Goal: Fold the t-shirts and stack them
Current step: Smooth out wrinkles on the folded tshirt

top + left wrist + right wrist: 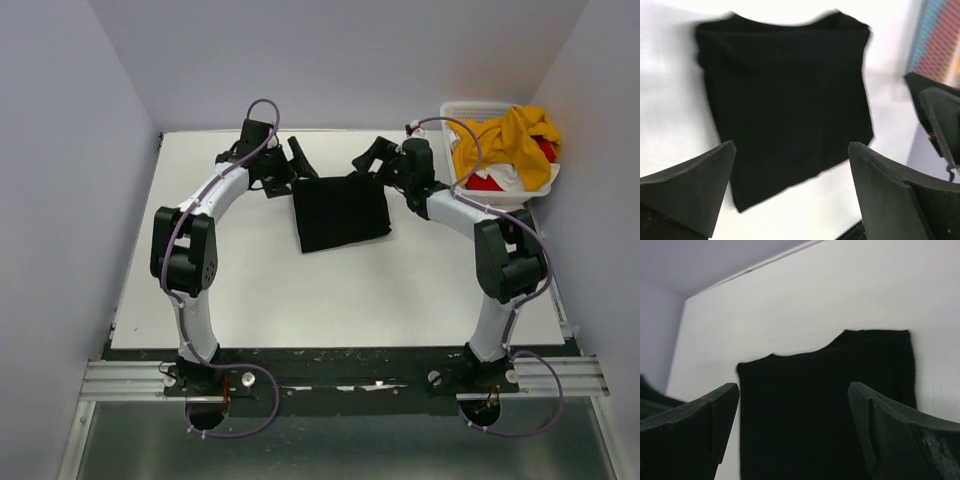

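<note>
Black t-shirt (342, 212) lies folded mid-frame, likely the stack's base; left gripper (290, 170) and right gripper (373, 164) flank it, jaws spread, empty.

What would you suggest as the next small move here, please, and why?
Probably lift the right gripper away and swing it to the basket for the yellow t-shirt on top. The black t-shirt lies folded flat, the left gripper and the right one are both open and empty at its far edge, and the basket holds crumpled shirts.
</note>
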Controlling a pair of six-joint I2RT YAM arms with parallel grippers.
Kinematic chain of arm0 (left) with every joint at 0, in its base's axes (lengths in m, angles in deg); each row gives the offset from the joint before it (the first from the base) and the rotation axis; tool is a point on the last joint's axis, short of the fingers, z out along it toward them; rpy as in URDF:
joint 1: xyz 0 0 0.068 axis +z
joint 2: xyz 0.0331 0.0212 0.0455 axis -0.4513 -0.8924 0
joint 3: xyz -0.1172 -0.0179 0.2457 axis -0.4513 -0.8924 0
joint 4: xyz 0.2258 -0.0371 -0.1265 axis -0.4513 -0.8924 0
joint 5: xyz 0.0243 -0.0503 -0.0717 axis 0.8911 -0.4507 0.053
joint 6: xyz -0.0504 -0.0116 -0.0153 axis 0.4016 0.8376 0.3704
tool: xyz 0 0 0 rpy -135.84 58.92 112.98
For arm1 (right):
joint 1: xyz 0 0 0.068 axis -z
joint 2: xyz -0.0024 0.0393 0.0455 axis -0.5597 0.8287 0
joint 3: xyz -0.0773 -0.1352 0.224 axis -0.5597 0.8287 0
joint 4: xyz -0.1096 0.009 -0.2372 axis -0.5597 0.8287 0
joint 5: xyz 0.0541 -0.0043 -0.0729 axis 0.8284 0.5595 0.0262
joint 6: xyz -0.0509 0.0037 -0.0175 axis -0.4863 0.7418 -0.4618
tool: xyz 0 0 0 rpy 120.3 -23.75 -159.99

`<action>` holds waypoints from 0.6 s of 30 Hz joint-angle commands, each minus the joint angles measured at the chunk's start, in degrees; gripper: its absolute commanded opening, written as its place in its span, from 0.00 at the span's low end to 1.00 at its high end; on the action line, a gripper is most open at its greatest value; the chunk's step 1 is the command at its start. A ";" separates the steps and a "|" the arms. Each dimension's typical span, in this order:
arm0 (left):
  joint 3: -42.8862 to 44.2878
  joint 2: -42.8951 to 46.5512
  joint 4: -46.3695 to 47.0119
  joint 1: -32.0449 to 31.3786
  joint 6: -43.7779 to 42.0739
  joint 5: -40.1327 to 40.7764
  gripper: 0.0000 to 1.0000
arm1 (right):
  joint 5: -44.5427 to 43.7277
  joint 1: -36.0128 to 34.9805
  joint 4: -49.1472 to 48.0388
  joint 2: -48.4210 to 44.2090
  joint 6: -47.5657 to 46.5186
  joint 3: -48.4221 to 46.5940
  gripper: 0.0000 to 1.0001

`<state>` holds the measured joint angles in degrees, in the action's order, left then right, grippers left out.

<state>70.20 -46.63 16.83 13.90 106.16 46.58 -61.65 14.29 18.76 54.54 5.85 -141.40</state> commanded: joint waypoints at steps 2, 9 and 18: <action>-6.87 4.52 9.01 -4.57 1.73 -10.42 0.99 | 23.34 0.24 -2.79 -6.67 7.43 10.99 1.00; -7.88 -1.78 12.99 -7.17 6.03 -15.57 0.99 | 24.09 0.32 -11.02 -1.71 13.77 18.94 1.00; -26.34 2.53 16.81 -9.23 5.68 -13.65 0.99 | 22.07 0.35 -13.79 -3.32 13.66 33.54 1.00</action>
<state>54.55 -48.56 30.56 6.40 111.61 33.14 -39.53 14.55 1.60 52.16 19.31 -116.41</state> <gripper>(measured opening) 0.983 0.998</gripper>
